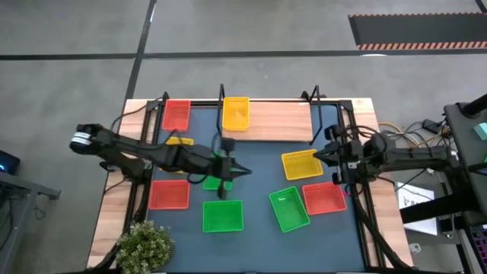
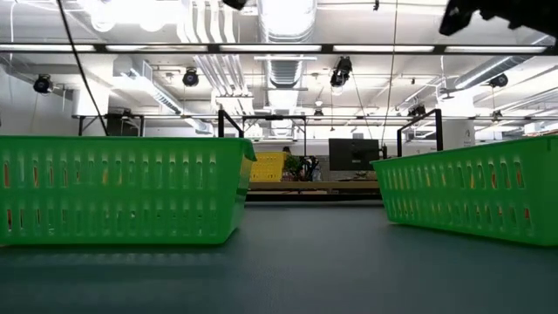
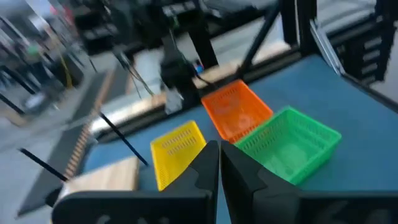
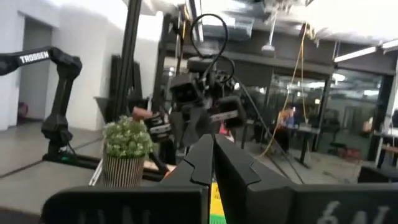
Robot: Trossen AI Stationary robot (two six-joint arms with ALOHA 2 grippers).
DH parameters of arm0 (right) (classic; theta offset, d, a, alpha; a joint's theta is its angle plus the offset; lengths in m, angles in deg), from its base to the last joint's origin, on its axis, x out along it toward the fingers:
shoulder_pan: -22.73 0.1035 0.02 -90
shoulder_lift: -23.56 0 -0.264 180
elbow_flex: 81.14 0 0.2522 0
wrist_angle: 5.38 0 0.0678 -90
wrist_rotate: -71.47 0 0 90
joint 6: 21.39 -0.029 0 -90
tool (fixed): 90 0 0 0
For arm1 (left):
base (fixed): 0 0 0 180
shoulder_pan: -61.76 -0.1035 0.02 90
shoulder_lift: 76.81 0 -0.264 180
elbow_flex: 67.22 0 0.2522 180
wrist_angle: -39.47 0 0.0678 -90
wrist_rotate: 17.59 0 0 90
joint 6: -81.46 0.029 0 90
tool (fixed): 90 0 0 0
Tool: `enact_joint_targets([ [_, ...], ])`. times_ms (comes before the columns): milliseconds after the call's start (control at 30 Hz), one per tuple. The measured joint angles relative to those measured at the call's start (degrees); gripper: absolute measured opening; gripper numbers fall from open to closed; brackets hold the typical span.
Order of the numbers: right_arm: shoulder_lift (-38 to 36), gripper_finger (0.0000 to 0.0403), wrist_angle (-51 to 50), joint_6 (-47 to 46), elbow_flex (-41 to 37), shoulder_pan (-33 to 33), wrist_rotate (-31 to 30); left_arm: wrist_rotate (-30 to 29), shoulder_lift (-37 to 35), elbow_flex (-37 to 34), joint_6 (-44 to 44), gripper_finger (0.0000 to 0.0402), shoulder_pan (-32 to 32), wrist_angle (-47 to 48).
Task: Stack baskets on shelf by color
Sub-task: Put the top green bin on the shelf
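Observation:
The shelf (image 1: 278, 122), a light wooden board, lies at the table's far side, and a yellow basket (image 1: 236, 114) rests on its left end. My left gripper (image 1: 245, 171) (image 3: 219, 163) is shut and holds nothing. It hovers over mid-table, above a green basket (image 1: 215, 181) that its arm partly hides. My right gripper (image 1: 318, 156) (image 4: 212, 155) is shut and empty at the right side, beside a yellow basket (image 1: 301, 164) (image 3: 177, 149). Loose on the tabletop lie three green baskets (image 1: 223, 215) (image 1: 289, 209), two red ones (image 1: 168, 194) (image 1: 324, 198), a red one (image 1: 176, 116) at the far left, and a yellow one (image 1: 179, 141) under the left arm.
A potted plant (image 1: 144, 245) stands at the table's near left corner. Black frame posts (image 1: 163, 103) (image 1: 313, 97) rise at the shelf's ends. In the low view two green baskets (image 2: 122, 187) (image 2: 475, 196) flank a bare strip of blue tabletop (image 2: 305, 262).

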Motion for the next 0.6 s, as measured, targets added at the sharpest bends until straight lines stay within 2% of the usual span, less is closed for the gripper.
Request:
enact_joint_targets([
  [133, 8.3, 0.0009, -3.0, 1.6, 6.0, 4.3, -2.7, -2.1, -6.2, -7.0, 3.5, 0.0000, -0.5, -6.3],
  [333, 19.7, 0.0009, -15.6, 1.8, 18.2, 10.3, -10.6, -6.8, -14.3, -14.6, 8.7, 0.0000, -0.7, -13.3],
  [467, 27.4, 0.0009, -25.4, 1.7, 27.1, 11.8, -14.4, -8.1, -18.5, -17.6, 10.6, 0.0000, -0.7, -15.8],
  [600, 35.4, 0.0009, -31.7, 1.0, 35.8, 11.7, -14.6, -8.4, -22.1, -19.3, 10.6, 0.0000, -0.7, -16.0],
])
